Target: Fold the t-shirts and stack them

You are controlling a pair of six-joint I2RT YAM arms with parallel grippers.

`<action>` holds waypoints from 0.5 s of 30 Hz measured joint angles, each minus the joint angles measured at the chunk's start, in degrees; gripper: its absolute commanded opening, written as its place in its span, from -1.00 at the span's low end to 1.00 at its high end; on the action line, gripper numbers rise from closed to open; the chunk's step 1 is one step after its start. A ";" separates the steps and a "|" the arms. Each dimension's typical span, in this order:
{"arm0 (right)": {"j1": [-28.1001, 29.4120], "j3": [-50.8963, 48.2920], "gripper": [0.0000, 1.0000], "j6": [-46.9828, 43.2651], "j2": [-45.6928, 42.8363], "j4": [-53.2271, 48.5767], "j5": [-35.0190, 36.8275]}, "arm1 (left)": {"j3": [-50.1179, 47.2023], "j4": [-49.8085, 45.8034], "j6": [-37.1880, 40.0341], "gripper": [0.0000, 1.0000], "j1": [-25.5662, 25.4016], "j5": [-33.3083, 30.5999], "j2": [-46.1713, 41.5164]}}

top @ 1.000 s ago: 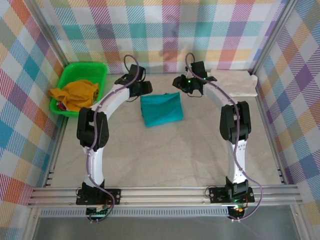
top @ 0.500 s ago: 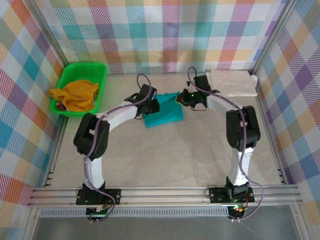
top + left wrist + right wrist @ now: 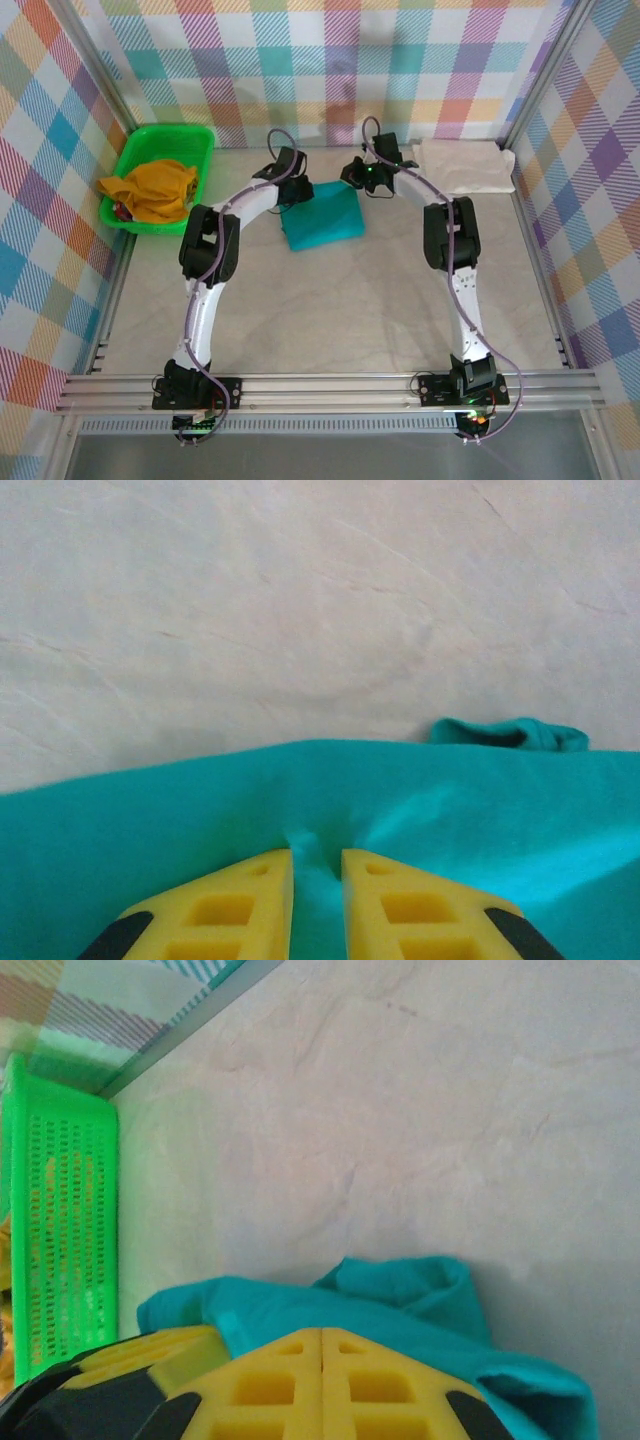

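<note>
Teal t-shirt (image 3: 322,218): lies folded into a rough rectangle on the surface (image 3: 350,310), near the middle of the far edge and a little short of it. Cream t-shirt (image 3: 466,166): rests folded flat in the far right corner, along the far edge, apart from the teal one. Green basket (image 3: 162,132): sits in the far left corner and holds a crumpled mustard cloth (image 3: 150,190).

Left claw (image 3: 317,865): reaches the teal t-shirt at its far left corner, as seen from above. Hovers there part open over the teal cloth, yellow fingers (image 3: 225,905) nearly together, fabric lightly creased beneath them. Beyond the hem, bare pale surface and a small teal fold poking up at the right.

Right claw (image 3: 321,1335): sits at the teal t-shirt's far right corner. Presses its yellow fingers flush against each other, fully clenched. Shows teal cloth rumpled right at the tips and just past them; cannot tell whether any of it is caught in the grip.
</note>
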 measured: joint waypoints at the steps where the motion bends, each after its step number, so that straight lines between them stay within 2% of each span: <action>1: 0.00 1.77 -0.91 0.59 1.55 -0.11 0.00 | 0.46 -0.20 -0.02 -0.55 0.48 0.09 0.48; 8: 0.00 9.64 -0.87 2.36 7.96 -1.99 -0.74 | 1.75 -1.18 -0.02 -0.49 2.19 1.40 2.69; 12: 0.00 9.73 -0.86 2.27 7.93 -2.82 -1.14 | -0.79 -0.46 -0.28 -0.45 2.19 1.29 0.94; 15: 0.00 4.00 -0.70 2.05 4.83 -1.33 -1.97 | -7.76 0.63 -1.44 -0.42 2.19 1.36 -4.52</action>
